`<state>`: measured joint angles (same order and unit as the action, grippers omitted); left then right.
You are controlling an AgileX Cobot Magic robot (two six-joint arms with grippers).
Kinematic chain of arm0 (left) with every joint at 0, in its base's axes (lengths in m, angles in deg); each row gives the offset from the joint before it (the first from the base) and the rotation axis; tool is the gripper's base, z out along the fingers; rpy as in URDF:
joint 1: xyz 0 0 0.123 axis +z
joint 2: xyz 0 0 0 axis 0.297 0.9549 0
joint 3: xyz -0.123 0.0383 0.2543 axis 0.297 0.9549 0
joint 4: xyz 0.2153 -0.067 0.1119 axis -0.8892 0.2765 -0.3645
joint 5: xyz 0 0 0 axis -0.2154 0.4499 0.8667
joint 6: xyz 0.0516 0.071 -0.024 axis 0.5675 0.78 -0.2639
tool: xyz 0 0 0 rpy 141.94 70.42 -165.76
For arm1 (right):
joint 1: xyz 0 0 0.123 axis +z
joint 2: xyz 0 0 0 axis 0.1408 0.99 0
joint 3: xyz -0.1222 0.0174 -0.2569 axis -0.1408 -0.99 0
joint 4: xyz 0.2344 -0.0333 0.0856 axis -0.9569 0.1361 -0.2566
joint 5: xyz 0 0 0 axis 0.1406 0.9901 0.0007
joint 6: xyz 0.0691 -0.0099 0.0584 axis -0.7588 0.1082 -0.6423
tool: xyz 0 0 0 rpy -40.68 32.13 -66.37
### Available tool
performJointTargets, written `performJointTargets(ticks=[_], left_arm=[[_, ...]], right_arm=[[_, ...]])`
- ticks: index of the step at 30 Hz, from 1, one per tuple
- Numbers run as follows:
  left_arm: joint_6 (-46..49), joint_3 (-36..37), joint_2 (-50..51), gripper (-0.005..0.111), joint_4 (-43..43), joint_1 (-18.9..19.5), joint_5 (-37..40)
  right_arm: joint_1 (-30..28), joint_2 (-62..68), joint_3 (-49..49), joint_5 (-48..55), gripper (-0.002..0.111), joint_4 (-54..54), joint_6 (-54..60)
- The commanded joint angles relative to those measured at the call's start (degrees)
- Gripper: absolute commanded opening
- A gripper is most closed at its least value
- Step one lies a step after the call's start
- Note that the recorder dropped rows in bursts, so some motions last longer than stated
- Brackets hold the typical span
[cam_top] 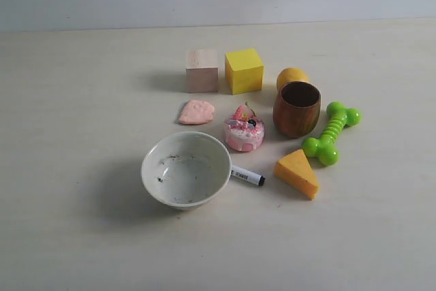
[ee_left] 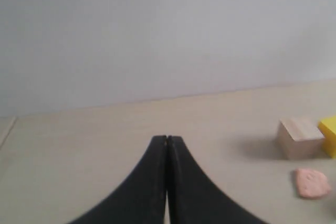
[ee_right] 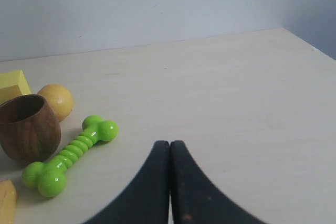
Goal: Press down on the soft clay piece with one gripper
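Two grippers belong to this rig, and neither appears in the exterior view; each shows only in its own wrist view. The left gripper (ee_left: 167, 139) has its jaws pressed together with no gap and nothing between them. The right gripper (ee_right: 169, 142) is in the same state, closed and empty. The soft clay piece (cam_top: 197, 112) lies flat on the table (cam_top: 75, 120), just on the camera side of the wooden cube (cam_top: 202, 70) and near the toy cake (cam_top: 244, 129), touching neither. The left wrist view shows the clay off to one side of the closed jaws and well apart from them. The right wrist view does not show it at all, so I judge the left arm to be the better placed for the press. The lump looks thin, matte and light. It will probably give way and spread under a small load, and it may stick to the black tips and lift with them. No hold is needed here, because the closed tips already make one blunt pad. I would bring the pad down from straight above onto the middle of the lump, since a press near the edge could push it toward the cube.
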<state>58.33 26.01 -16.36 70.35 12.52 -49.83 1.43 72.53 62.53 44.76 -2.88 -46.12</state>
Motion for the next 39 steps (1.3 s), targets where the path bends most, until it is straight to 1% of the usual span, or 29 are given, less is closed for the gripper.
performJointTargets(ticks=[1,4,12,16,19,22,23,26,28,30,34,39], left_arm=[[6.5,-2.2,5.9,0.000,8.1,-5.2,2.8],[6.5,-3.0,7.9,0.000,11.7,-6.4,2.7],[6.4,-2.9,8.4,0.000,17.4,-6.4,-2.5],[6.8,-3.0,10.0,0.000,26.0,-6.4,-5.4],[11.6,-5.9,15.5,0.000,26.1,-6.6,0.1],[14.2,-11.2,23.3,0.000,27.7,-7.2,7.2],[14.3,-13.4,27.3,0.000,27.5,-8.5,9.2],[14.3,-16.3,34.7,0.000,26.2,-13.0,9.8],[13.9,-18.2,39.8,0.000,23.8,-16.6,9.8],[13.7,-19.8,42.6,0.000,22.7,-18.3,10.4],[13.5,-25.2,51.4,0.000,21.5,-22.1,14.0],[11.2,-31.5,58.2,0.000,18.3,-23.9,18.5]], right_arm=[[0.0,-0.4,-0.3,-0.5,0.000,0.2,0.0],[0.0,-0.4,-0.3,-0.5,0.000,0.2,0.0],[0.0,-0.4,-0.3,-0.5,0.000,0.2,0.0],[0.0,-0.4,-0.3,-0.5,0.000,0.2,0.0],[0.0,-0.4,-0.3,-0.5,0.000,0.2,0.0],[0.0,-0.4,-0.3,-0.5,0.000,0.2,0.0],[0.0,-0.4,-0.3,-0.5,0.000,0.2,0.0],[0.0,-0.4,-0.3,-0.5,0.000,0.2,0.0],[0.0,-0.4,-0.3,-0.5,0.000,0.2,0.0],[0.0,-0.4,-0.3,-0.5,0.000,0.2,0.0],[0.0,-0.4,-0.3,-0.5,0.000,0.2,0.0],[0.0,-0.4,-0.3,-0.5,0.000,0.2,0.0]])
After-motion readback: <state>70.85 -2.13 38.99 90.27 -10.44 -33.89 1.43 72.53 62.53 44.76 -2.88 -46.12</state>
